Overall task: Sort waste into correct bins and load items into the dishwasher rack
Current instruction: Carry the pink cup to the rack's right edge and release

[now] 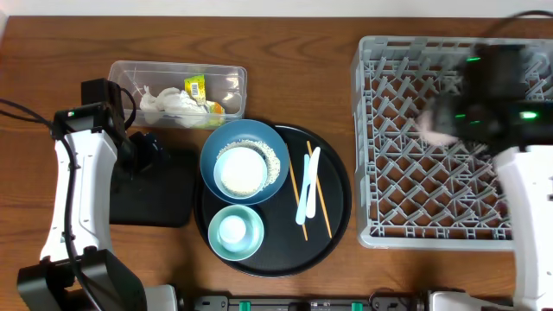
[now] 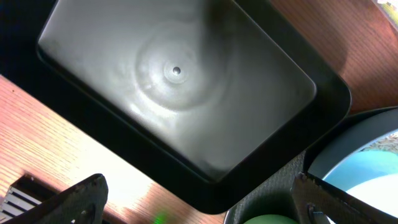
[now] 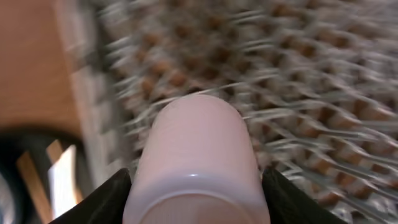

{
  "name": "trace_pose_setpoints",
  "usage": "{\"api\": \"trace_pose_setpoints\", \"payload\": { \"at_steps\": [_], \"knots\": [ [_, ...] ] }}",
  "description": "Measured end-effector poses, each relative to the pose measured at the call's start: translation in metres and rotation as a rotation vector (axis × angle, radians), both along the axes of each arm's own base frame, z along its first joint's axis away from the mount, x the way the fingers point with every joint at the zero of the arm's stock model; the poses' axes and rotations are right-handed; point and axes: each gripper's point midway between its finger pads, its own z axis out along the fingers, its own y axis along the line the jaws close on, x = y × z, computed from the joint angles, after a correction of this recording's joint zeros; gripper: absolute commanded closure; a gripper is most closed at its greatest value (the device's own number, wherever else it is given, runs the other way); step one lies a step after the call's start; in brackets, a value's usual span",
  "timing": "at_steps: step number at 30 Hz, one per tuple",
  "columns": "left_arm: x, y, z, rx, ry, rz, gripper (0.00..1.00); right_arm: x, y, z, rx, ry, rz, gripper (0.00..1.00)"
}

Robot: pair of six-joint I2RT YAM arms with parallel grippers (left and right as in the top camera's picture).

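Our right gripper is clamped on a white cup, one finger on each side of it. The pair hangs over the grey dishwasher rack, which stands just right of the round black tray; both views of it are blurred. Our left gripper stands wide apart and holds nothing. It hovers over the shallow black rectangular tray, which touches the round tray's left edge.

On the round tray, the blue bowl sits at the upper left with a white dish and rice grains inside. The teal bowl sits at the lower left holding a small white cup. The white spoon and wooden chopsticks lie on its right half. Up and left of the round tray, the clear tub contains crumpled napkins and a yellow-green wrapper.
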Motion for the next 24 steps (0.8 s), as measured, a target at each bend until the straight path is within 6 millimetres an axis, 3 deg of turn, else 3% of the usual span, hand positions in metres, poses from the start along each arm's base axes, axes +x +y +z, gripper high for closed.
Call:
{"api": "trace_pose_setpoints", "payload": {
  "at_steps": [3, 11, 20, 24],
  "knots": [
    [0.000, 0.000, 0.000, 0.000, 0.000, 0.000, 0.04, -0.003, -0.055, 0.003, -0.017, -0.024, -0.146, 0.62],
    [0.000, 0.000, 0.000, 0.000, 0.000, 0.000, 0.04, -0.030, -0.163, 0.006, -0.048, -0.069, -0.445, 0.62],
    [0.000, 0.000, 0.000, 0.000, 0.000, 0.000, 0.04, -0.047, -0.241, -0.020, -0.054, -0.056, -0.635, 0.63],
    [0.000, 0.000, 0.000, 0.000, -0.001, 0.000, 0.04, -0.050, -0.259, -0.038, -0.043, -0.024, -0.675, 0.63]
  ]
}}
